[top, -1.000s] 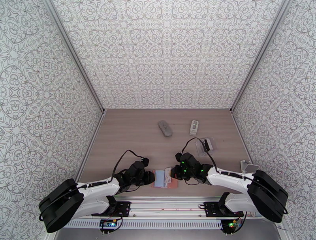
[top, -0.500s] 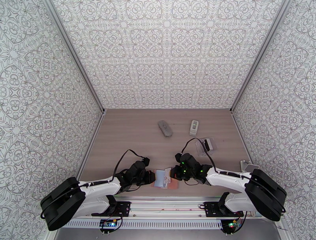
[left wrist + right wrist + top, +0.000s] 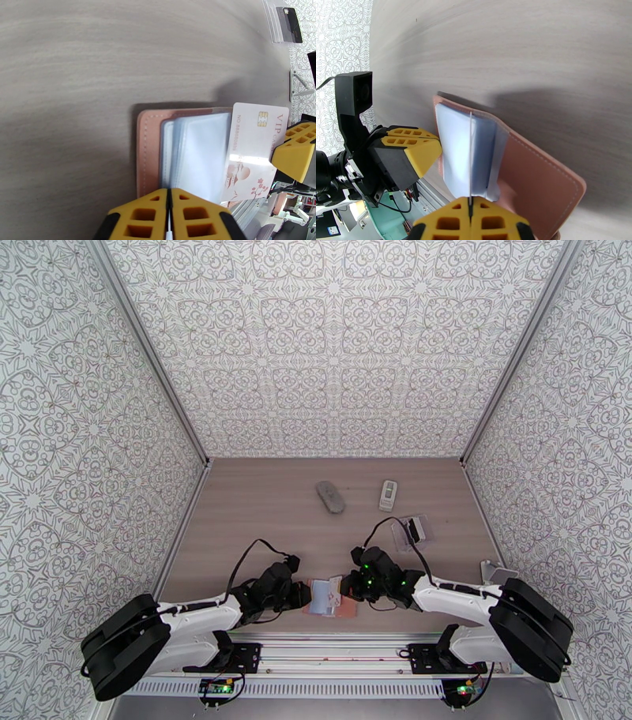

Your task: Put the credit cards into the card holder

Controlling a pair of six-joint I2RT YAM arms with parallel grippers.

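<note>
Card holder [image 3: 148, 154] in left jaws (arms low), white card [image 3: 252, 150] in right jaws.

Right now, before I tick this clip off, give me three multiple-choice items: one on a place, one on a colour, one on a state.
1. Where does the card holder lie?
A. against the back wall
B. near the table's front edge, between the left gripper and the right gripper
C. in the far left corner

2. What colour is the card in the right gripper?
A. red
B. black
C. white

3. How is the left gripper?
A. wide open
B. shut on a clear sleeve
C. shut on a red card

Key:
1 B, the top view shows it there.
2 C, its white face with a chip shows.
3 B, its jaws meet on the sleeve.
</note>
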